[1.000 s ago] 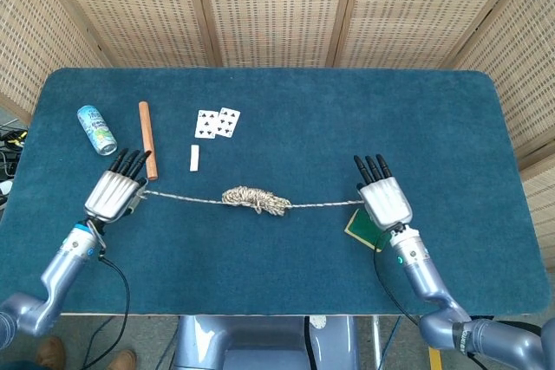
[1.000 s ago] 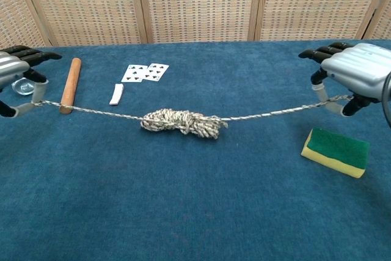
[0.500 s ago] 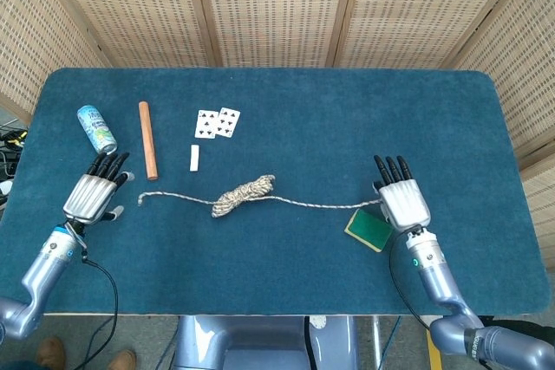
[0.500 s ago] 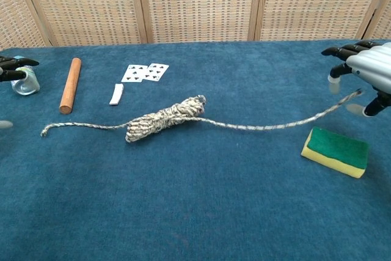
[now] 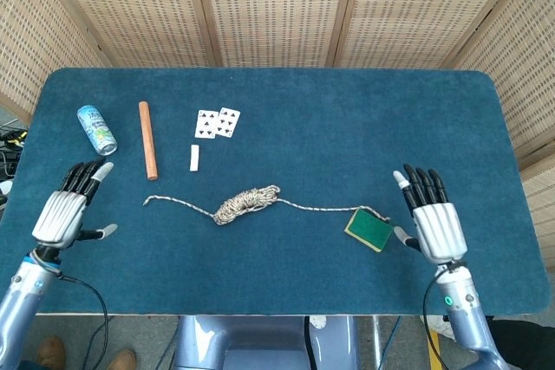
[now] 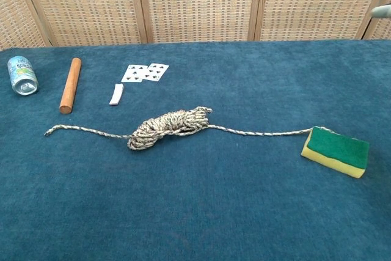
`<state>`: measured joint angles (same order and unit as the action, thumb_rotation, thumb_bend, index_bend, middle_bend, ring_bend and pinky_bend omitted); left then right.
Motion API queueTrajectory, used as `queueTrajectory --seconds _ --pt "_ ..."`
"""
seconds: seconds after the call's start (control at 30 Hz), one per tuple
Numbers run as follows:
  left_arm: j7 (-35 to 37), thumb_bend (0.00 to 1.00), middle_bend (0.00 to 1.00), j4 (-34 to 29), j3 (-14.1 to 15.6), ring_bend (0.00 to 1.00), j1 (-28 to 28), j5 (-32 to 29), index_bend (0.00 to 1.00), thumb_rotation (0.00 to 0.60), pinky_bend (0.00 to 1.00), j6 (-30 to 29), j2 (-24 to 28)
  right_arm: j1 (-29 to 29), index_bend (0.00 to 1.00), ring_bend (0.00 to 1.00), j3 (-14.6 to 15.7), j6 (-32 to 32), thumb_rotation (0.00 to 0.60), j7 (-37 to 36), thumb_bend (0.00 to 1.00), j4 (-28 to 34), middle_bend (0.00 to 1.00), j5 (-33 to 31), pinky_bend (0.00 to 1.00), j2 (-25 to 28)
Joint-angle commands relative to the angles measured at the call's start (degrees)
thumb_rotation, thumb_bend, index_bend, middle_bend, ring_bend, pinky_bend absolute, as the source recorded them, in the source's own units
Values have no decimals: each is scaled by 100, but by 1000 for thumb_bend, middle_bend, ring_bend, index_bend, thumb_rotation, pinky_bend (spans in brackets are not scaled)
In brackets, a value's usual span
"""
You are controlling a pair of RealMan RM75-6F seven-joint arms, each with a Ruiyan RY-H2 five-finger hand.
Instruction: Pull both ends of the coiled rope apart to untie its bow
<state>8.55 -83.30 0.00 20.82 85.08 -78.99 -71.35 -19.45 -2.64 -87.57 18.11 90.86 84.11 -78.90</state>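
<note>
Both the left hand (image 5: 62, 216) and right hand (image 5: 434, 223) hang empty with fingers spread near the table's (image 5: 286, 93) front corners. The rope (image 5: 246, 203) lies slack mid-table, its coil bunched (right tail touching the sponge (image 5: 368, 230)). Any fresh pull risks dragging the whole coil sideways if one end slips.

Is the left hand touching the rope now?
Apart. The head view shows bare blue cloth between the left hand and the rope's nearest end.

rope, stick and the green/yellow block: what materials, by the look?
Rope: looks like braided fibre or synthetic cord, speckled beige and dark strands, matte. Stick: probably wood, a smooth orange-brown cylinder with a paler end. Block: likely a kitchen sponge, with a yellow foam base under a rough green scouring layer.
</note>
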Motion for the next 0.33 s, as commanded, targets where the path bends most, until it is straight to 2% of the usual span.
queueTrajectory --seconds 0.03,0.17,0.33 --pt "-632 0 0 -993 209 0 -604 -72 0 600 0 -536 541 415 0 0 272 -471 600 -138 0 56 0 401 0 103" --pt "-905 0 0 -1435 312 0 -862 -30 0 600 0 -734 583 639 0 0 406 -728 600 -159 0 -95 0 704 0 24" --pt "-1213 0 0 -1501 376 0 -1093 187 0 600 0 -1002 521 802 0 0 429 -849 600 -83 0 -279 0 873 0 -53"
